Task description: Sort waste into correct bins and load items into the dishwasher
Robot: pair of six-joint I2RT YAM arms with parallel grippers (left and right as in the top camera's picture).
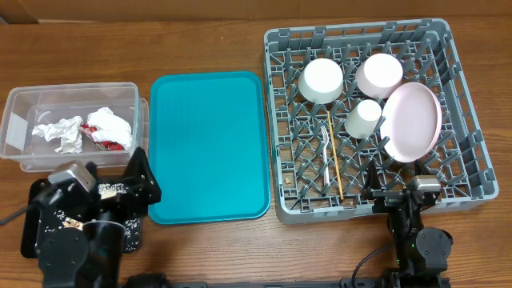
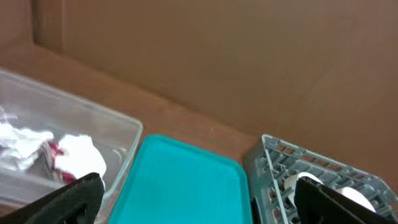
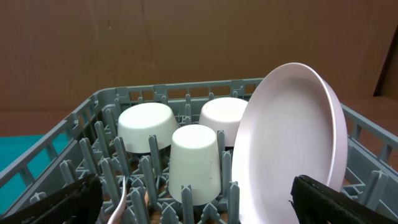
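At the near edge of the tabletop (image 1: 200,32), your left pincer (image 2: 202,199) and right pincer (image 3: 199,200) both stand wide, gripping nothing.

Ahead of the right tool (image 3: 196,211), the plate (image 3: 292,143) is smooth, glossy pink plastic; the cup (image 3: 194,163) beside it is matt white. The rack (image 1: 464,172) is dull grey moulded plastic. The tray (image 1: 208,144) is smooth teal plastic, the tub (image 1: 24,108) clear plastic, the napkin (image 1: 60,132) crumpled paper, and the table (image 1: 208,40) matt and wood-grained.
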